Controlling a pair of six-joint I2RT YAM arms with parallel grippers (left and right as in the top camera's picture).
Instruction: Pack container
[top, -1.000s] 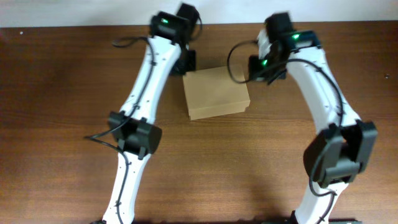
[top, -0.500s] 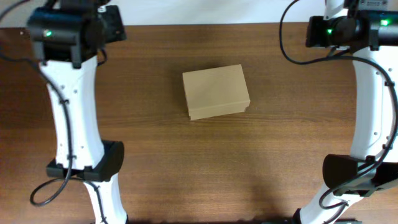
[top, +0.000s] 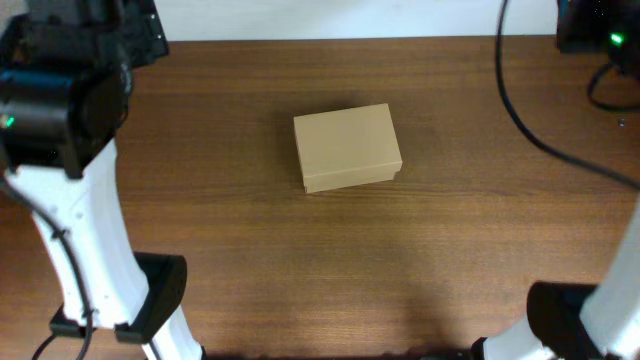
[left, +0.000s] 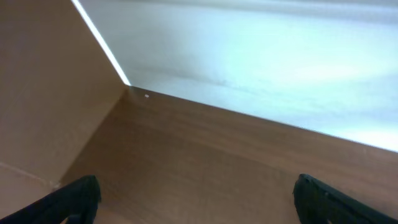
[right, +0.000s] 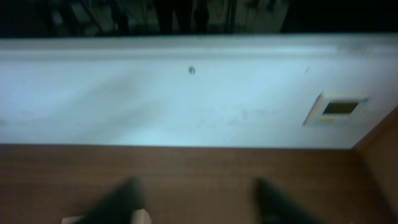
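The container (top: 347, 148), a plain brown cardboard box with its lid down, lies in the middle of the table in the overhead view. Both arms are far from it: my left arm (top: 60, 110) stands at the back left and my right arm (top: 600, 30) at the back right corner. In the left wrist view my left gripper (left: 198, 190) is open, its dark fingertips (left: 84, 193) wide apart over bare wood. The right wrist view is blurred, but there my right gripper (right: 196, 186) is open too, with nothing between its fingers. Only the right wrist view shows a bit of the container, at its bottom edge, left of centre.
A white wall (right: 186, 106) runs along the table's back edge, with a small wall plate (right: 339, 107) at the right. A brown panel (left: 43, 81) meets the table at the far left corner. Black cables (top: 530, 110) hang from the right arm.
Both arms have swung away from the container, the left one to the back left, the right one to the back right. Both grippers have opened. The container has not moved.
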